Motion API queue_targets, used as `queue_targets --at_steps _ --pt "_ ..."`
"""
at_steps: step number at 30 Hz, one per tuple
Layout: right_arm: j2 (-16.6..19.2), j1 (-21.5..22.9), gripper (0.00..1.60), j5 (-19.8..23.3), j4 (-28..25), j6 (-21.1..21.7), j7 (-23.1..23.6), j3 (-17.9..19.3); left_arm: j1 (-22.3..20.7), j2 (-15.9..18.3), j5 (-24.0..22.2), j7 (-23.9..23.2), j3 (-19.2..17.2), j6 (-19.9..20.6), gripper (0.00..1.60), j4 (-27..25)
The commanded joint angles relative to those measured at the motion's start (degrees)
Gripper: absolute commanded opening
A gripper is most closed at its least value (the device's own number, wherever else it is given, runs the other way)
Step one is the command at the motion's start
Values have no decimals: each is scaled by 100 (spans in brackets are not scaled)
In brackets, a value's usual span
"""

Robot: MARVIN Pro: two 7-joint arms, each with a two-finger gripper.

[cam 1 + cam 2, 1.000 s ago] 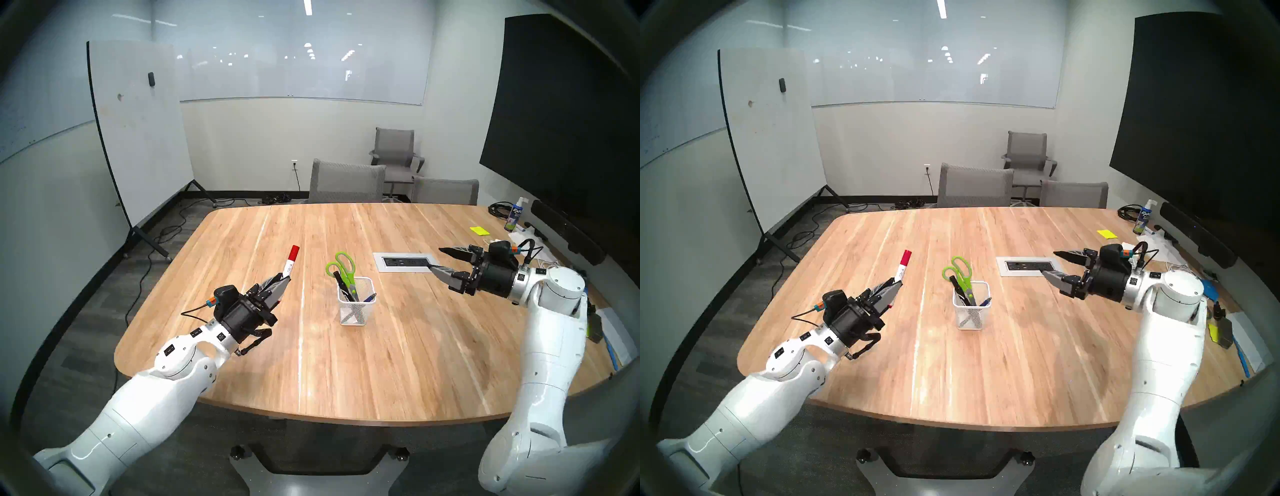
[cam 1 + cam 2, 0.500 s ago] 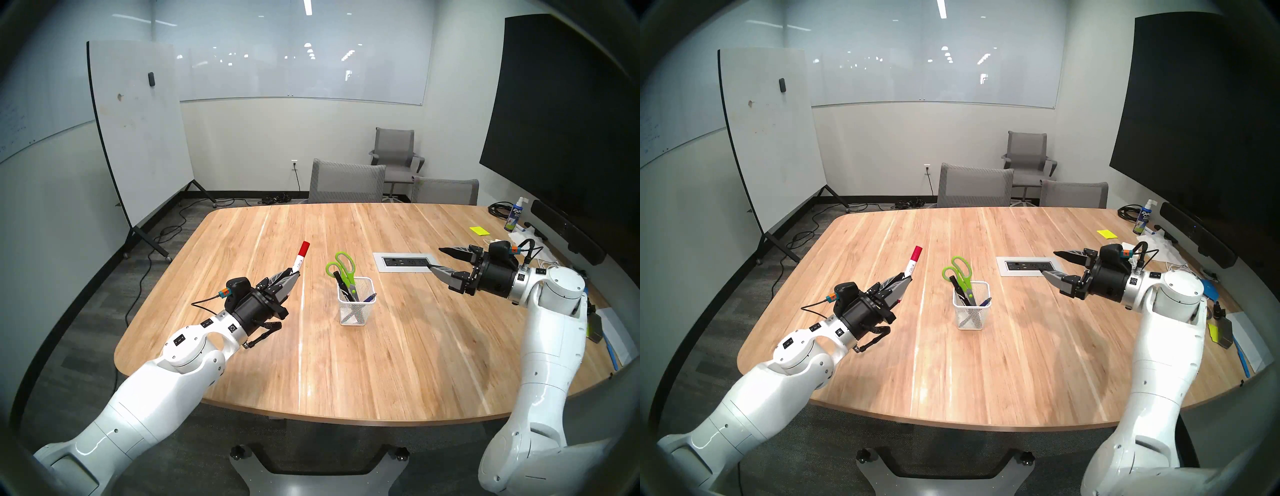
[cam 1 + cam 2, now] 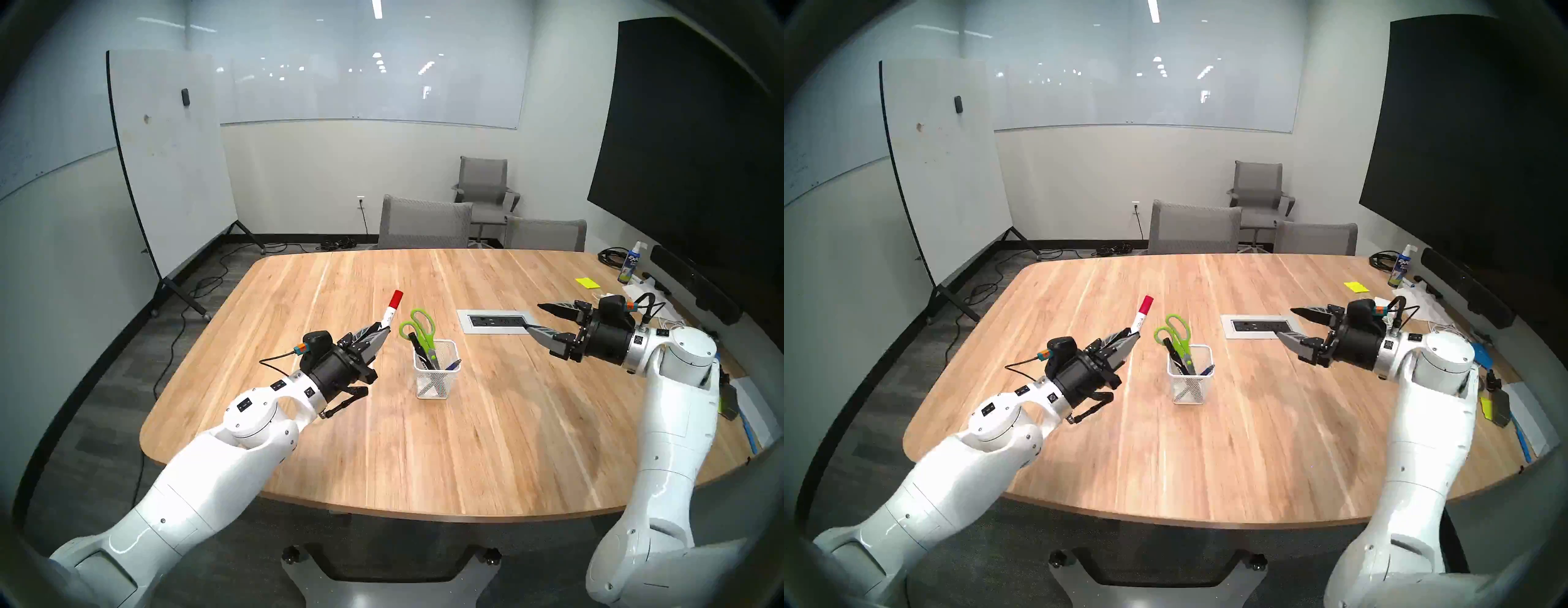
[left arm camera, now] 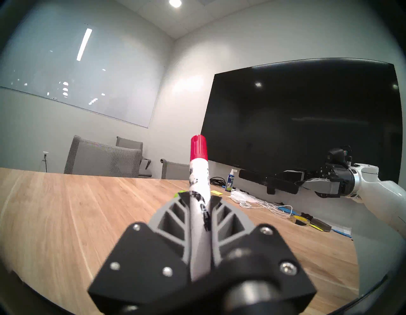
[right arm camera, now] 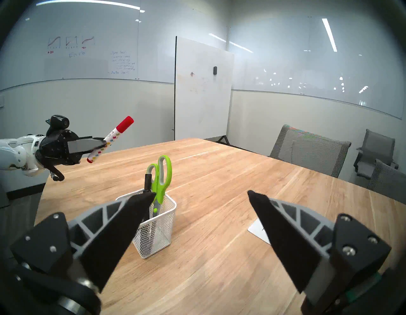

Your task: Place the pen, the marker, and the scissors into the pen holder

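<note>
The marker (image 3: 391,311) is a white-barrelled one with a red cap at its raised end, a red plug at the lower end and small coloured prints along its body. It is up off the table (image 3: 488,424), slanting with the cap high, clamped between the fingers of the left gripper (image 3: 383,333) just left of the pen holder (image 3: 437,370). That white mesh cup stands on the wood near the middle, already holding the lime-green scissors (image 3: 420,329) handles-up, a black marker (image 3: 418,346) and the slim blue pen (image 3: 453,365) leaning at its right rim. Off to the right, above the table near a power outlet plate (image 3: 494,321), the right gripper (image 3: 535,316) hangs with fingers spread wide, gripping nothing.
</note>
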Motion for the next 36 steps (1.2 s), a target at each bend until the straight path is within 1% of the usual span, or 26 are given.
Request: queue_targets --at_steps 1,9,22,26,29,36 --pt "13 81 160 47 -97 -2 -9 -14 -314 -203 -46 -43 -38 -61 0 5" --pt "13 81 160 47 -96 -3 -9 -14 -480 -266 29 30 -13 11 0 -56" --pt "13 81 160 44 -93 -5 -9 -14 -1002 -716 260 321 267 199 0 -126" --pt "13 81 160 45 -95 -4 -9 -14 -1063 -797 302 366 369 262 0 -125" --pt "13 81 160 46 -96 -3 -9 -14 -1034 -803 337 414 414 274 0 -181" --pt "13 81 160 47 -97 -2 -9 -14 -979 -683 376 415 479 378 0 -362"
